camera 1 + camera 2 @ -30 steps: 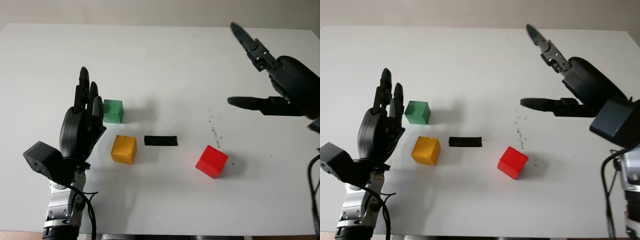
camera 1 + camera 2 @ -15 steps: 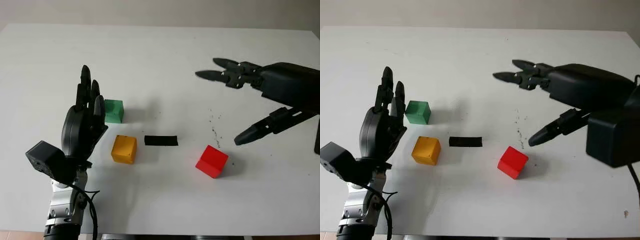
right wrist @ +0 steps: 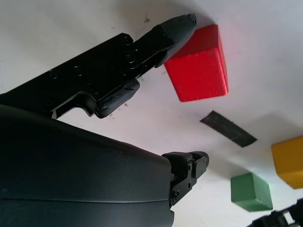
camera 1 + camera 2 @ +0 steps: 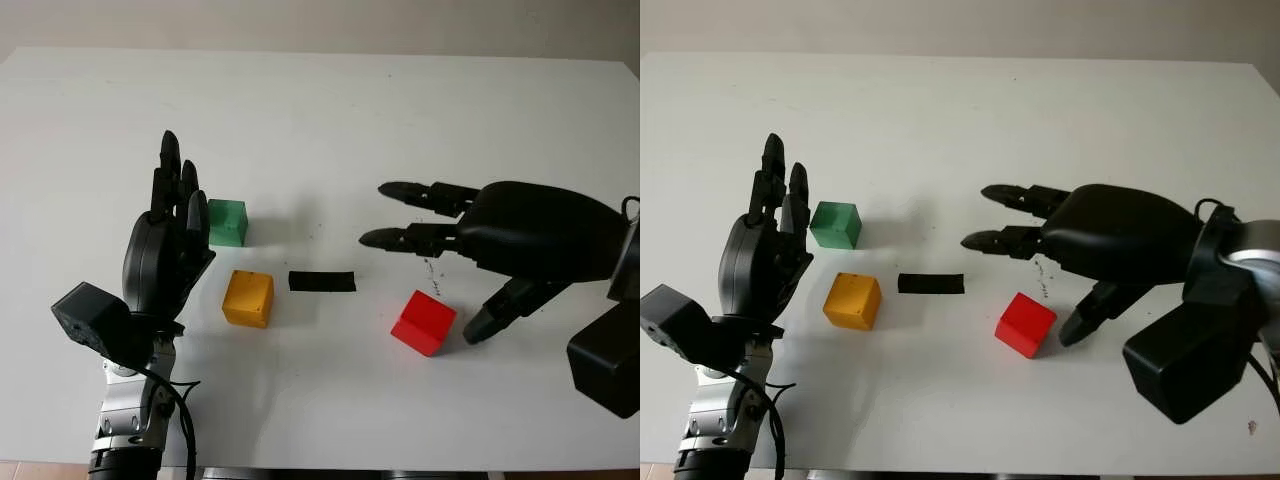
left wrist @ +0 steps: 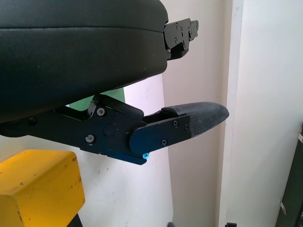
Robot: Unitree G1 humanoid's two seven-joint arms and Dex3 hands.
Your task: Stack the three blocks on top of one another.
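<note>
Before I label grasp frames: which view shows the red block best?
The right wrist view: the red block appears close, two faces clear, with a finger of the right robot hand beside it. Both eye views show it smaller on the table.

Red block (image 4: 423, 322), yellow block (image 4: 247, 298), green block (image 4: 227, 221).

Three blocks apart on table (image 4: 300, 110): two at left, one right; tape strip (image 4: 322, 281) between.
</note>
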